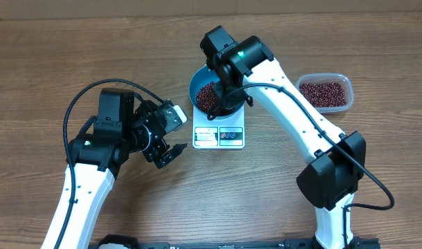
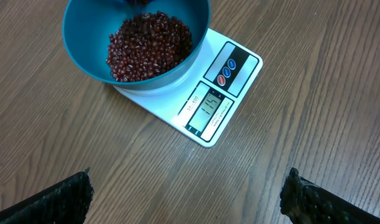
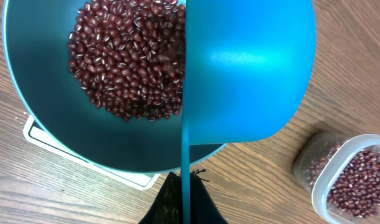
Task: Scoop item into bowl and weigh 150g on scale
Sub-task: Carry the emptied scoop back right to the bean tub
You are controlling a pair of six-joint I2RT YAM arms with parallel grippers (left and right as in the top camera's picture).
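The teal bowl [image 1: 197,88] stands on the white scale [image 1: 219,135] and holds a heap of dark red-brown beans [image 1: 207,98]. My right gripper [image 1: 231,95] hangs over the bowl's right side. In the right wrist view it [image 3: 185,186] is shut on the thin handle of a blue scoop [image 3: 249,68], which is tipped on its side over the bowl [image 3: 40,112] and the beans [image 3: 128,62]. My left gripper [image 1: 171,153] is open above bare wood, left of the scale. From the left wrist, the bowl [image 2: 84,43], beans [image 2: 149,46] and scale [image 2: 230,87] lie beyond the open gripper [image 2: 189,186].
A clear plastic tub [image 1: 325,92] with more beans sits on the table to the right of the bowl; it also shows as the tub [image 3: 352,177] in the right wrist view. The scale's display and buttons face the table's front edge.
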